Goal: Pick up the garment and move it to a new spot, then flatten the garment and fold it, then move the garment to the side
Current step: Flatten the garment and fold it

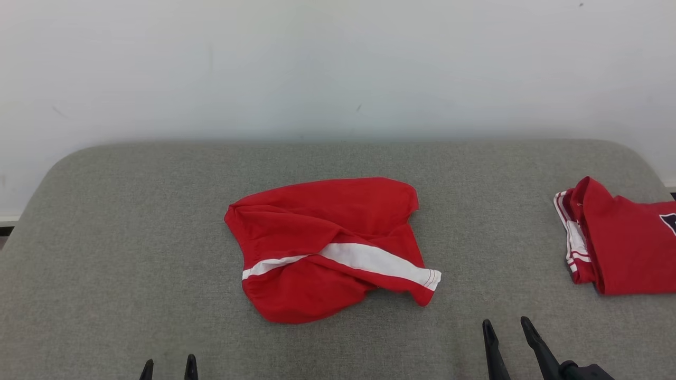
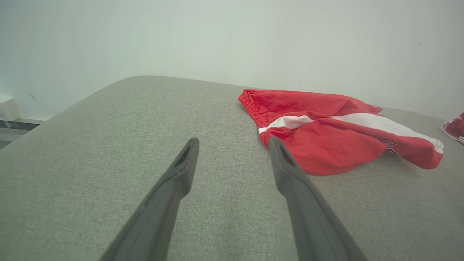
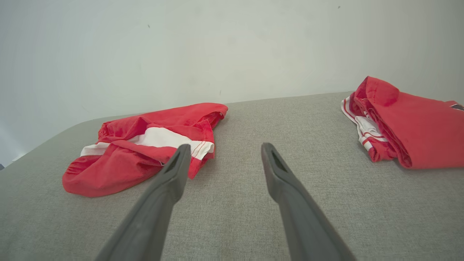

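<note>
A crumpled red garment (image 1: 327,248) with a white stripe lies in the middle of the grey padded table (image 1: 132,221). It looks like a pair of shorts. From the left wrist the garment (image 2: 337,127) is ahead and to the right; from the right wrist the garment (image 3: 145,145) is ahead and to the left. My left gripper (image 1: 169,367) is open at the lower left, well short of the cloth. My right gripper (image 1: 508,326) is open at the lower right, a little past the cloth's stripe end. The left gripper (image 2: 233,145) and right gripper (image 3: 224,152) each hold nothing.
A second red garment (image 1: 623,243) with white trim lies folded at the table's right edge, also seen as a red pile (image 3: 402,123) from the right wrist. A white wall (image 1: 338,63) stands behind the table. Bare grey surface surrounds the middle garment.
</note>
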